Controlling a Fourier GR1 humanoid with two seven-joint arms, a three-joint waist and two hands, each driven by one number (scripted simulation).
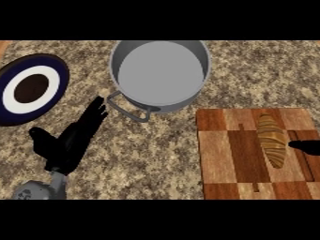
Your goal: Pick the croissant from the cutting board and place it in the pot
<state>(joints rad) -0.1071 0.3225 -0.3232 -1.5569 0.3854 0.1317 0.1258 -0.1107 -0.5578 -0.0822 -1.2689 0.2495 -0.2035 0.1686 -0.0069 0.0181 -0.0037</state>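
A golden-brown croissant (271,139) lies lengthwise on the right half of a checkered wooden cutting board (235,154). The grey metal pot (160,75) stands at the back centre with its handle toward the front left. My right hand (315,147) enters from the right edge; only dark fingers show, just right of the croissant's lower part, close to it. My left hand (72,138) rests open on the left, fingers straight and pointing up toward the pot's handle, holding nothing.
A dark blue plate (25,89) with a white ring and brown centre sits at the back left. The speckled granite counter (155,159) spreads between the left hand and the board. Wooden strips show at the far corners.
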